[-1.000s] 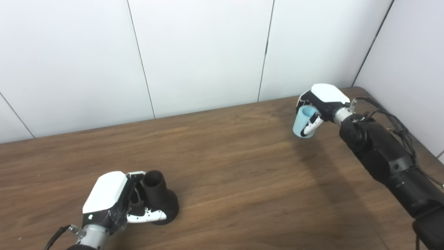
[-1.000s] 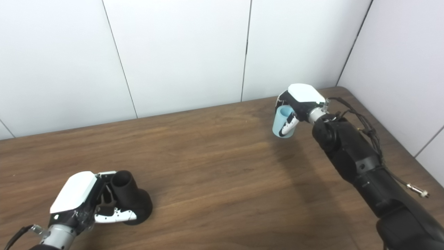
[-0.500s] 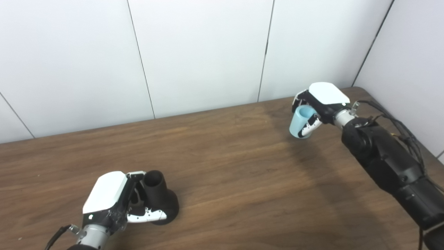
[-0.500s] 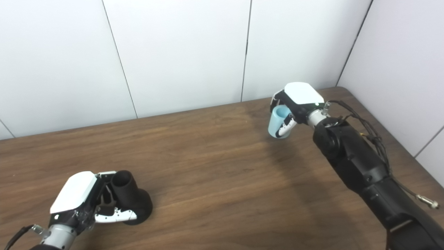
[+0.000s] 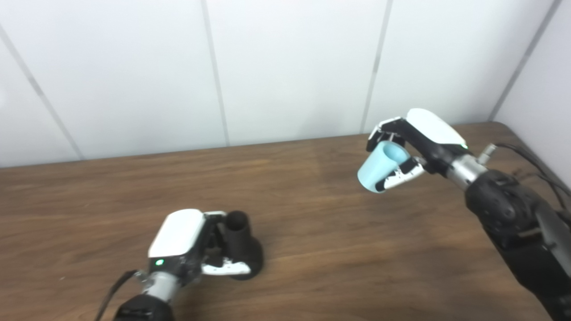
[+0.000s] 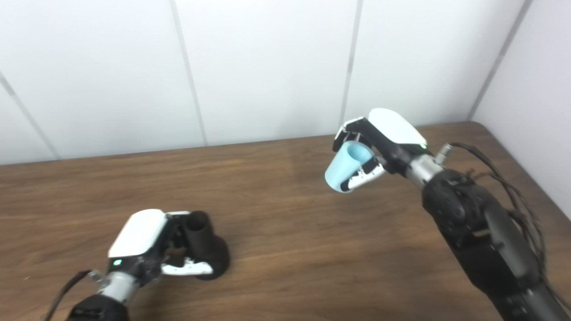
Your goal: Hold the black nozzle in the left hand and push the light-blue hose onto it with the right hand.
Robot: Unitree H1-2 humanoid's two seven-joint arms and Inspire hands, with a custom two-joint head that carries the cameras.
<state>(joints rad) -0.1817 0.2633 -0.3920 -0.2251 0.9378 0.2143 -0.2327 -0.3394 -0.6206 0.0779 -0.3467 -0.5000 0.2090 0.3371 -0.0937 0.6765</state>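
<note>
Nearest me, at the table's front left, my left hand is wrapped around the black nozzle, whose base rests on the wood, neck upright. Farther back right, my right hand grips the light-blue hose clear of the surface, open end tilted. Both grasps look complete; I judge mating not yet begun, parts well apart.

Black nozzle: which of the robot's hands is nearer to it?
Left. The left hand is closed around the black nozzle; the right hand holds the light-blue hose far across the table.
</note>
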